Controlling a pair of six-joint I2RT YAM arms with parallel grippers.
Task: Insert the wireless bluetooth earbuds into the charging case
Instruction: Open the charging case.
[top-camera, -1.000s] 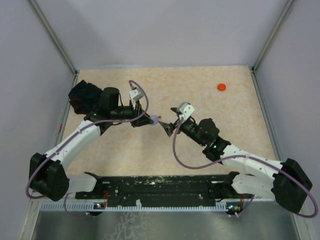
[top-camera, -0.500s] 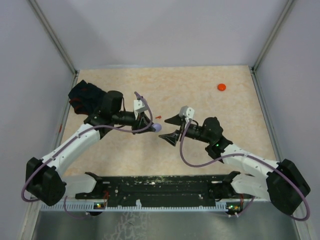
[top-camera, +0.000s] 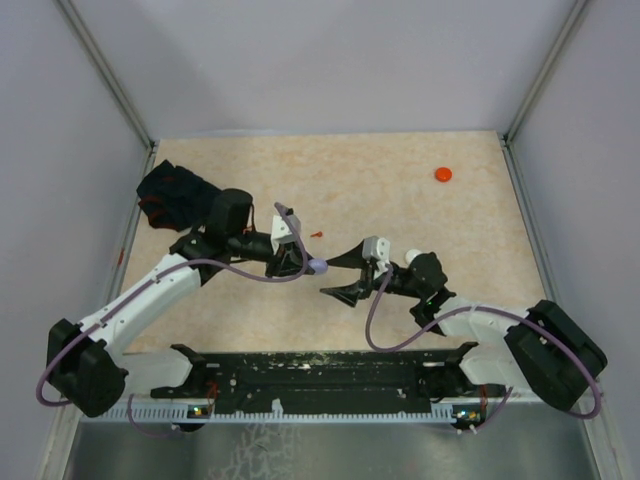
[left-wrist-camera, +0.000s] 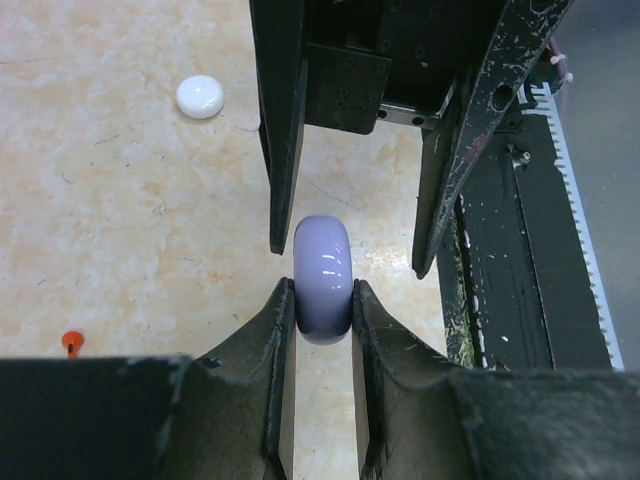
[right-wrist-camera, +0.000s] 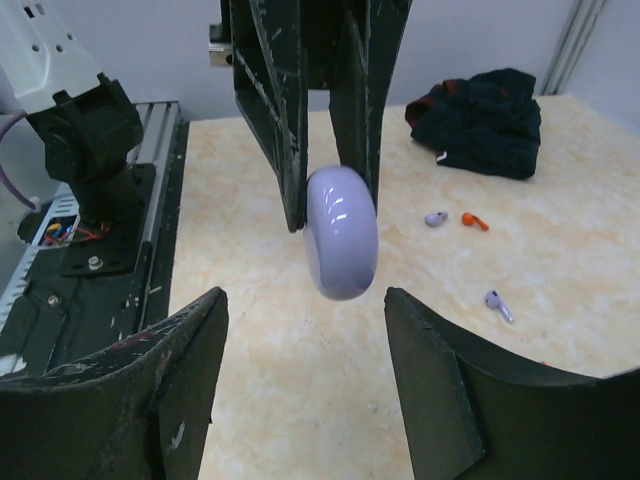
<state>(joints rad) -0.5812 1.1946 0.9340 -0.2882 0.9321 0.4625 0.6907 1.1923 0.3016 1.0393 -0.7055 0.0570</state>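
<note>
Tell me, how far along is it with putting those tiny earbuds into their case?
Nothing looks done: a red earbud and two purple earbuds lie loose on the table. In hand: the left gripper pinches the purple case edgewise, apparently shut, and the right gripper faces it with its jaws open. Left to do: open the case and seat the earbuds.
</note>
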